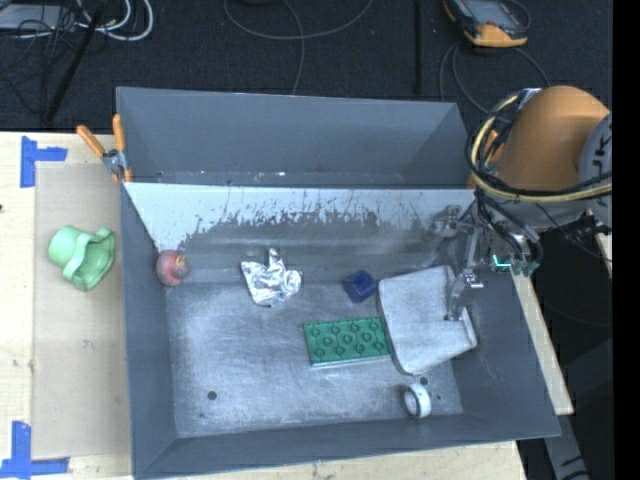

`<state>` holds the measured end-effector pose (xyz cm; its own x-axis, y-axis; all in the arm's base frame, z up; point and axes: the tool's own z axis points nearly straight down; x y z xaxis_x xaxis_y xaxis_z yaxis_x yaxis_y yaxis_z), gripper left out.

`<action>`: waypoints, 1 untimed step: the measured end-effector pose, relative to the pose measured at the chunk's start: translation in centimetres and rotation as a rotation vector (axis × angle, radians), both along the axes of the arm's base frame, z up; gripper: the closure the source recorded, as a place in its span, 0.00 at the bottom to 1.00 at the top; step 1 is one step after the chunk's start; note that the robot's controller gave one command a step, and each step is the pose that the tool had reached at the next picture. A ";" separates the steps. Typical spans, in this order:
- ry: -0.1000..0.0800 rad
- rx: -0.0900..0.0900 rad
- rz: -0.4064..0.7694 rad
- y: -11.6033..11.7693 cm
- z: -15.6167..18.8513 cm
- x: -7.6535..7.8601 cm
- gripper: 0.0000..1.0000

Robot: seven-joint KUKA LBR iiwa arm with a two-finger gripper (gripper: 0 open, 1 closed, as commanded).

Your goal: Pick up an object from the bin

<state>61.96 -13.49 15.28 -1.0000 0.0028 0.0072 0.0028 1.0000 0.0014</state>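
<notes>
Nothing looks lifted yet: the gripper [461, 290] hangs by the bin's [300, 148] right wall, over the right edge of a flat grey sheet [420, 330] beside a green studded plate [346, 341]. I cannot tell whether it is open or closed, so grasp and lift seem left to do.

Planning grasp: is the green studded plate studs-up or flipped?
Studs-up, lying flat. Rows of round studs show on the top face of the green plate, which rests on the bin floor beside the grey sheet.
</notes>
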 end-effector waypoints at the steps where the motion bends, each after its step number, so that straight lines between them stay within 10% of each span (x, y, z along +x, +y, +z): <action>1: -0.006 -0.005 -0.144 7.8 -8.0 -2.3 0.00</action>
<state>59.69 -5.66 7.28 -0.9892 0.1464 0.0006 0.1464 0.9892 -0.0035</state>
